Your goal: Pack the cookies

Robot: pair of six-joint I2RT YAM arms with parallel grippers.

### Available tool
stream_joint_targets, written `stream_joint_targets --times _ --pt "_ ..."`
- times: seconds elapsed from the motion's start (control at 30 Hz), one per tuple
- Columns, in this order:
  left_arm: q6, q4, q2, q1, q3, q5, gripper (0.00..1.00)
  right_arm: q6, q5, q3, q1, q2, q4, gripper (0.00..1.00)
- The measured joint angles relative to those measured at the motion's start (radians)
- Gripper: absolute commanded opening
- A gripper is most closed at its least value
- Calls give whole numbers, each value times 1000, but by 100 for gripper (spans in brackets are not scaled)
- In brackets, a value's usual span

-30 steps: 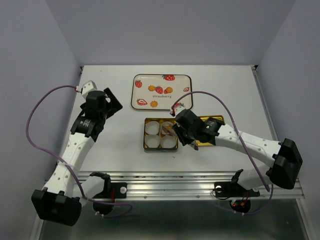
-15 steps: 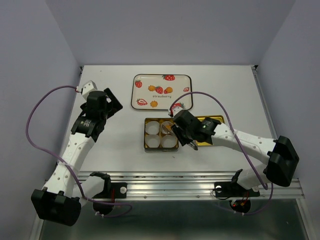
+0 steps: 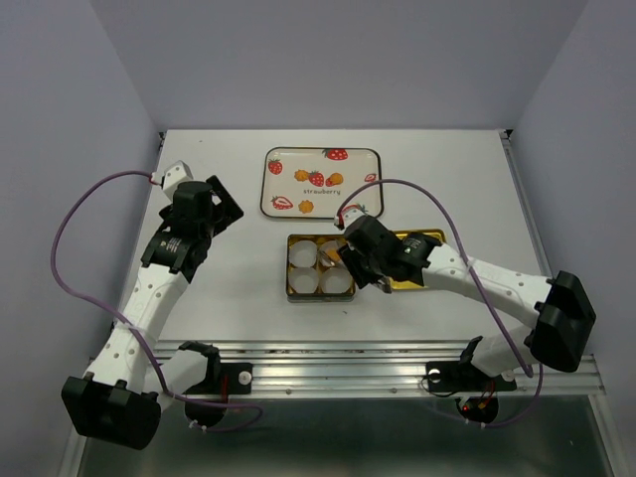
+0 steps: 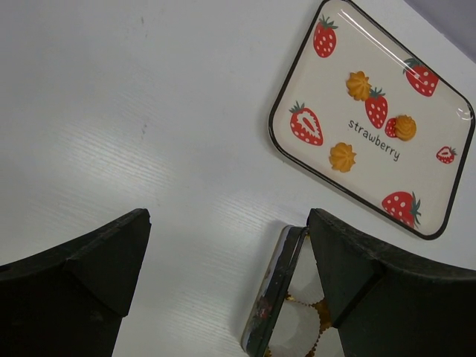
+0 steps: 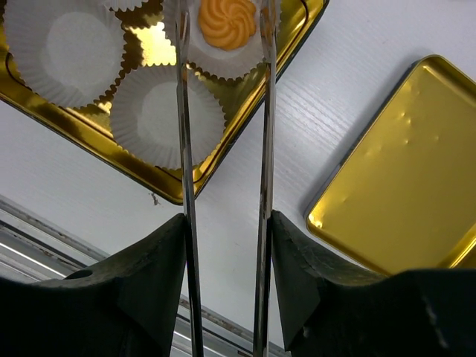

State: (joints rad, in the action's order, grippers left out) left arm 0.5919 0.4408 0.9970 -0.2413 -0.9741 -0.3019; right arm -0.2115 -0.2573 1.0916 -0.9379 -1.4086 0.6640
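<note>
Nudged slightly left over tin [image 5: 44, 119] in the last second. One cookie [image 5: 228, 21] now seated in far-right cup [image 5: 216, 68], flanked by tongs [image 5: 184, 149] clamped in right gripper [image 5: 225, 230]. First placement likely done. Three cookies [image 4: 359, 84] waiting on tray [image 4: 439, 186], left gripper [image 4: 227, 223] spread wide and idle.

White table [image 3: 467, 189] sits boxed in by pale lavender walls [image 3: 338, 60], evenly lit. An aluminium rail [image 3: 338, 355] runs along its near edge, grey floor [image 3: 348, 447] below.

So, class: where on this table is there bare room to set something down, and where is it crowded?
Free: the table right of the tray, out to its right edge; the patch between the left gripper and the tin. Crowded: the middle, where tray, tin, lid and the right gripper with its tongs sit close together.
</note>
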Motion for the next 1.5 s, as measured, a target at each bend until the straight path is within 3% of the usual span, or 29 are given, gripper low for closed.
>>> stream_joint_targets --times 0.47,0.63,1.0,1.5 --pt "-1 6 0 -2 0 11 99 13 5 72 0 108 6 53" --pt "0 5 0 -2 0 19 99 21 -64 103 2 132 -45 53" --pt "1 -48 5 -2 -1 66 99 79 -23 253 296 -166 -213 53" --pt "-1 -56 54 -2 -5 55 99 150 12 381 343 -428 -307 57"
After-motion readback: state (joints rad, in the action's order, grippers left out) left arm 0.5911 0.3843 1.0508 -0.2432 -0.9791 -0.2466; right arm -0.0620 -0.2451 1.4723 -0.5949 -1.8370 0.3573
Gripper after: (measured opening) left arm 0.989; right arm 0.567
